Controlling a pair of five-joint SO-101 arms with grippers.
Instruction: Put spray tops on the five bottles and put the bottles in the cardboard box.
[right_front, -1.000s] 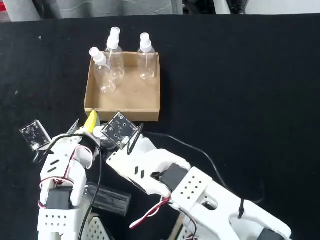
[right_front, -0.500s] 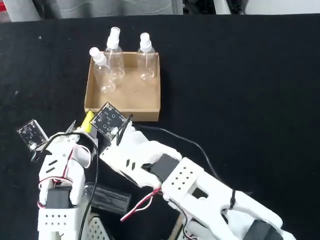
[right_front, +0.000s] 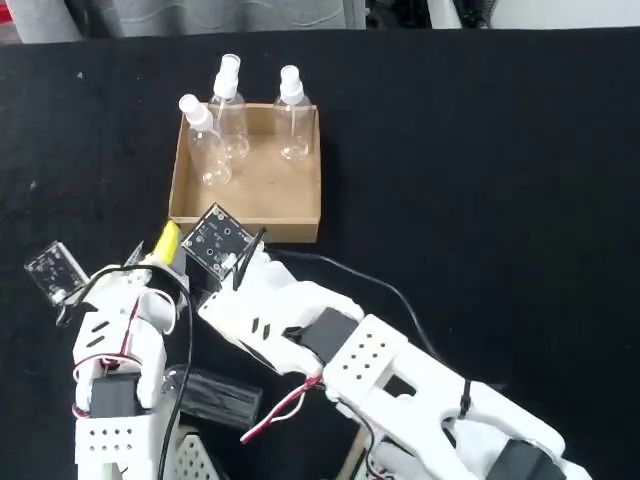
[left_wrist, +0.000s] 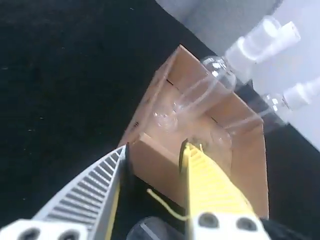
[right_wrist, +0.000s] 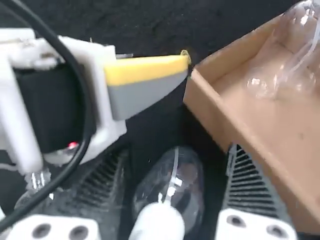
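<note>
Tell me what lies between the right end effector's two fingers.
A clear bottle with its white spray top on, seen in the right wrist view.

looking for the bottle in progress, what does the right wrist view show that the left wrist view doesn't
Right wrist view: a white-topped bottle at the right gripper, near the yellow finger of the left gripper. Left wrist view: the white spray tops on the boxed bottles. Both: the cardboard box with those bottles' clear bases in it.
</note>
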